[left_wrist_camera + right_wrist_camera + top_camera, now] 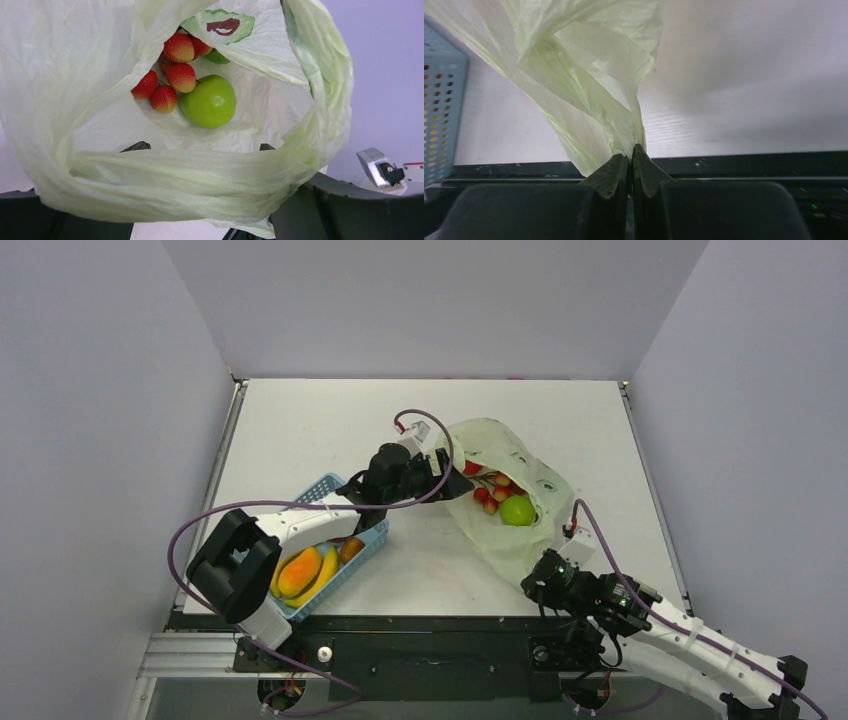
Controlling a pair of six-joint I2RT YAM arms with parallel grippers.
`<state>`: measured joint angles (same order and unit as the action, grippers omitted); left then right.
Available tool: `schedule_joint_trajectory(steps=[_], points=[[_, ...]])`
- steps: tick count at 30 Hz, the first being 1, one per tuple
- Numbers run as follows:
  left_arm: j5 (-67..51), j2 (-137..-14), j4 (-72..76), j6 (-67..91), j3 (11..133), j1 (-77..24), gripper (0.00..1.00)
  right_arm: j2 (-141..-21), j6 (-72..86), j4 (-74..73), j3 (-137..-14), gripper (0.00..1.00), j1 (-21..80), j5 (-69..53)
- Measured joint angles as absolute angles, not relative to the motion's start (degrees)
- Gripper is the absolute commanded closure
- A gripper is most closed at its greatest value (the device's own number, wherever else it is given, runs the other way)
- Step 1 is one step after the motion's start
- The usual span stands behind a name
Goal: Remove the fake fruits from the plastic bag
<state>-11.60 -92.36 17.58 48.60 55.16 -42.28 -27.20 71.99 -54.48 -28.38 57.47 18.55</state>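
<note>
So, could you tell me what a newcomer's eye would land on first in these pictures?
Probably the thin, translucent pale yellow-green plastic bag lying open right of centre, with a light green round fruit and a red-pink berry cluster inside. The right gripper is shut on the bag's near end, while the open left gripper sits at its mouth. At near left, a blue lattice plastic basket holds yellow and orange fruit.

top: overhead, far | wrists: close, low | shared: plastic bag (505,543)
</note>
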Motion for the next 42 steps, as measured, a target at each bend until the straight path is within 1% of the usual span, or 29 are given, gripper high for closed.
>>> schedule_joint_trajectory(steps=[1,3,4,5,7,8,10,11,13,17,20,23,27,29,30,31,32,33,34,35,36,38,42], points=[[-11.7,-92.2,17.0,48.2,55.2,-42.3,0.22,-29.0,72.8,-56.8,-29.8,0.82,57.5,18.6],[-12.2,-91.8,16.1,47.6,55.1,-42.4,0.22,-32.6,74.0,-61.0,-33.6,0.58,57.5,19.3],[-12.3,-91.5,15.8,47.4,55.1,-42.4,0.23,-34.1,74.4,-62.9,-35.8,0.54,57.5,20.2],[-12.5,-91.2,15.7,47.3,55.1,-42.4,0.23,-35.0,74.8,-64.1,-37.6,0.48,57.5,21.1],[-13.0,-90.5,15.7,47.3,55.0,-42.4,0.23,-36.5,74.5,-66.9,-41.5,0.41,57.5,23.6],[-13.2,-90.3,15.7,47.4,55.0,-42.5,0.23,-36.9,74.4,-68.0,-43.1,0.39,57.5,24.7],[-14.0,-89.8,16.3,47.9,54.7,-42.7,0.23,-37.3,73.4,-69.7,-45.9,0.32,57.5,26.5],[-14.3,-89.6,16.6,48.1,54.5,-42.9,0.23,-37.6,72.3,-70.6,-47.7,0.24,57.5,27.2],[-15.0,-89.3,17.3,49.0,54.0,-43.5,0.23,-38.5,68.7,-71.2,-52.2,0.20,57.5,28.2],[-15.7,-89.1,18.2,50.3,53.2,-45.5,0.23,-42.1,60.5,-71.1,-63.0,0.19,56.7,28.7],[-15.7,-88.7,18.2,50.6,53.1,-47.3,0.22,-47.5,55.1,-71.2,-71.9,0.18,53.2,28.6],[-15.7,-87.5,17.9,50.2,53.1,-48.3,0.22,-52.7,51.2,-71.2,-75.0,0.16,47.8,28.7],[-15.4,-85.0,16.0,48.6,53.1,-48.4,0.22,-59.4,47.9,-71.6,-75.1,0.15,41.5,29.0],[-15.2,-84.0,15.1,47.8,53.1,-48.7,0.22,-62.6,46.6,-70.0,-73.4,0.19,39.2,29.1],[-15.1,-83.6,14.7,47.4,53.1,-49.1,0.22,-63.3,46.1,-69.2,-72.1,0.27,38.6,29.3],[-14.9,-83.3,14.4,47.1,53.1,-49.6,0.22,-63.9,45.6,-68.5,-70.1,0.32,38.1,29.3],[-14.7,-83.1,14.2,46.7,53.1,-50.3,0.22,-64.1,45.2,-67.8,-68.0,0.46,37.8,29.5],[-14.5,-83.0,14.0,46.5,53.1,-51.1,0.22,-64.0,44.8,-67.1,-65.5,0.54,37.6,29.6],[-14.0,-83.0,13.9,46.1,53.1,-52.1,0.22,-63.8,44.4,-66.5,-63.1,0.69,37.6,29.5],[-13.6,-83.0,13.8,45.9,53.1,-53.0,0.23,-63.7,44.3,-66.1,-61.2,0.78,37.6,29.2],[-13.3,-83.0,13.9,45.8,53.1,-54.0,0.23,-63.2,44.4,-65.4,-58.8,0.92,37.6,28.8],[-13.0,-83.6,14.3,45.7,53.5,-55.7,0.24,-61.4,45.1,-64.2,-54.3,1.00,37.6,27.7],[-12.2,-87.9,16.9,45.6,55.7,-58.0,0.27,-56.0,47.5,-63.0,-47.8,1.00,37.5,26.0]])
